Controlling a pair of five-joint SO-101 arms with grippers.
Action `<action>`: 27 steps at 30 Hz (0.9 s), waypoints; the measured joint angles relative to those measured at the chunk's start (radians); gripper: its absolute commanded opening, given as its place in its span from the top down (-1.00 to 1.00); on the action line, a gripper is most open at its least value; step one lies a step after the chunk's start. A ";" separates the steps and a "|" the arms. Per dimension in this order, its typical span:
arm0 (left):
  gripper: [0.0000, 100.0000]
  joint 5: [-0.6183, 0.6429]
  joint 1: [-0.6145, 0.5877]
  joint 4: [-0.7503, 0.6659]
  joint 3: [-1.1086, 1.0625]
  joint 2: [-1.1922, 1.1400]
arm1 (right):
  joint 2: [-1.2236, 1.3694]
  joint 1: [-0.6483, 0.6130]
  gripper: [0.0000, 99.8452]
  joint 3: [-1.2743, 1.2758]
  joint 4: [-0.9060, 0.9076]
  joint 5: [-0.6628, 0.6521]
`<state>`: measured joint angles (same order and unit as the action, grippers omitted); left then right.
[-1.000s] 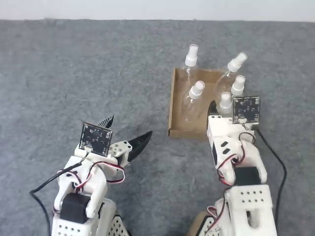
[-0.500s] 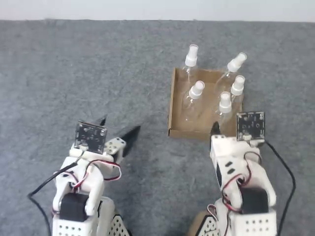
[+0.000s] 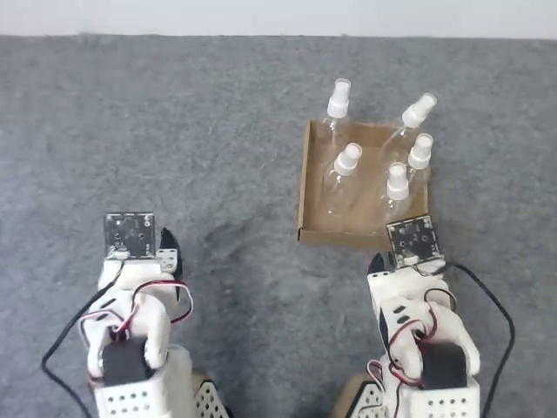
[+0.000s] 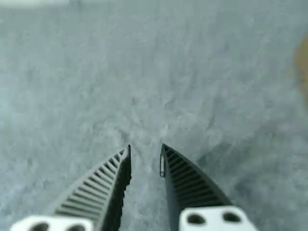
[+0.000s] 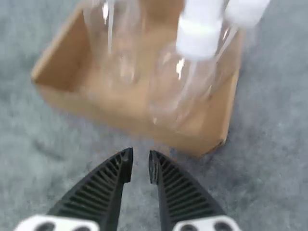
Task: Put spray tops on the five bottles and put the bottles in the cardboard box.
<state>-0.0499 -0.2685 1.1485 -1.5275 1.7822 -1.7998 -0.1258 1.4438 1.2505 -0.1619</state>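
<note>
your left tool sits low over the grey desk, its jaws a narrow gap apart with nothing between them. only bare desk lies right ahead of its tips. the cardboard box is well apart from this tool, ahead of it and across toward your right arm's side.

your right tool has its jaws all but closed, just a sliver between the tips, and it grips nothing. the near wall of the box stands just ahead of those tips, not touching them. right behind that wall, closest to the tool, is the nearest bottle, clear, with a white spray top on it. a second bottle stands beside it, a little more to the left arm's side.

farther from the tool, in the high view, the third bottle stands behind the nearest one. at the far end of the box are the back left bottle and the back right bottle, which tilts. all five wear white tops and stand inside the box.
</note>
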 measured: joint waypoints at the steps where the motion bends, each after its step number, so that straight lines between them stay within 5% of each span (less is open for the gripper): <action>1: 0.82 0.000 -0.009 -0.012 -0.025 -0.005 | -0.008 0.002 0.99 0.014 0.000 -0.003; 11: 0.82 0.000 -0.044 -0.109 -0.164 -0.005 | 0.000 0.002 0.99 0.192 0.018 -0.005; 19: 0.82 0.000 -0.043 0.075 -0.164 -0.005 | 0.000 0.002 0.99 0.218 0.018 -0.005; 27: 0.82 0.000 -0.043 0.107 -0.164 0.018 | 0.000 0.002 0.99 0.218 0.018 -0.005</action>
<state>-0.0499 -0.3115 1.2559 -1.6916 1.8006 -1.7998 -0.1243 1.6617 1.2689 -0.1665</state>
